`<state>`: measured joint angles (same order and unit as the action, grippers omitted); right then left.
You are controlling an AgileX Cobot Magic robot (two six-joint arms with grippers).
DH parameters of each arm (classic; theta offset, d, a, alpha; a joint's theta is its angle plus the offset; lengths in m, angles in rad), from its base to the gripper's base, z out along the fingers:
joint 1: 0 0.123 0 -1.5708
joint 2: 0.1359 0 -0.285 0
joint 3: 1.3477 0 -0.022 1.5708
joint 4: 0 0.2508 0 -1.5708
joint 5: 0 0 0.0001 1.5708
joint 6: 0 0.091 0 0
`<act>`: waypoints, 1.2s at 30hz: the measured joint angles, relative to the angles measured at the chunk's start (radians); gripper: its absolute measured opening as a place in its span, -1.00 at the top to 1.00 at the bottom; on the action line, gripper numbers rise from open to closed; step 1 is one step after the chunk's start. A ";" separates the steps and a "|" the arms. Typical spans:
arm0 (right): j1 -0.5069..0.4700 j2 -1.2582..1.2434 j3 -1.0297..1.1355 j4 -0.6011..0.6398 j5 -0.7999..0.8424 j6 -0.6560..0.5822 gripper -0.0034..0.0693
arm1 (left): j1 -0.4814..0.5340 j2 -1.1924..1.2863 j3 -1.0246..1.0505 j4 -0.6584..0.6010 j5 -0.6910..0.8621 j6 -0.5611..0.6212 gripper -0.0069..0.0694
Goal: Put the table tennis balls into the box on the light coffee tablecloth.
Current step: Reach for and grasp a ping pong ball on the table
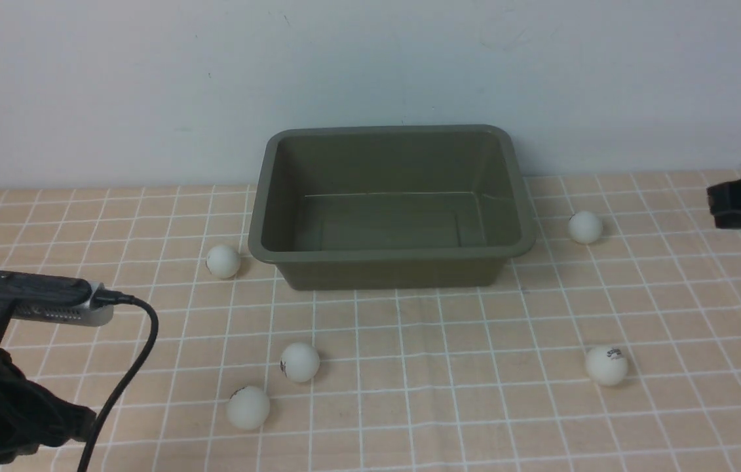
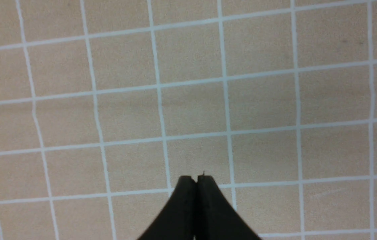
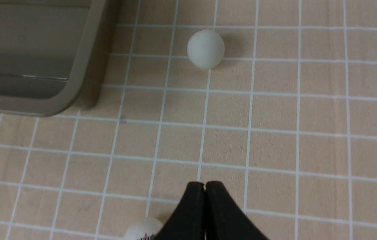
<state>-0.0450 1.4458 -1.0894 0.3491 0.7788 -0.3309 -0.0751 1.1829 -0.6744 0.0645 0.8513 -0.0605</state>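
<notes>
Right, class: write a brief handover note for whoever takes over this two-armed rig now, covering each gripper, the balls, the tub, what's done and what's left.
Dark olive-green rectangular plastic tub: empty, on the light peach-tan gridded cloth.
Left gripper: shut, empty, over bare cloth.
Right gripper: shut, empty, over the cloth right of the tub.
Five small white matte table tennis balls, all on the cloth: far-left ball and far-right ball beside the tub, not touching; middle-left ball, near-left ball and near-right ball in front of it.
Done: nothing yet.
Left: all five balls into the tub.
</notes>
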 joint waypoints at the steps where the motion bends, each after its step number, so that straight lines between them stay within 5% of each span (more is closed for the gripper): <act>1: 0.027 0.062 -0.051 -0.032 0.000 0.019 0.95 | -0.027 0.000 -0.003 0.000 0.000 -0.006 1.00; 11: 0.202 0.379 -0.322 -0.535 0.076 0.448 0.95 | -0.126 0.001 -0.004 0.000 -0.006 -0.047 1.00; 14: 0.203 0.429 -0.372 -0.579 0.088 0.510 0.95 | -0.127 0.001 -0.004 0.000 -0.007 -0.050 1.00; 24: 0.202 0.449 -0.395 -0.380 0.088 0.397 0.78 | -0.129 0.002 -0.004 0.001 -0.019 -0.050 1.00; 29: 0.202 0.449 -0.395 -0.254 0.101 0.301 0.38 | -0.129 0.002 -0.004 0.001 -0.021 -0.051 1.00; 36: 0.202 0.449 -0.395 -0.238 0.096 0.265 -0.40 | -0.129 0.003 -0.004 0.001 -0.026 -0.051 1.00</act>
<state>0.1573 1.8945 -1.4847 0.1109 0.8752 -0.0664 -0.2038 1.1857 -0.6785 0.0654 0.8255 -0.1116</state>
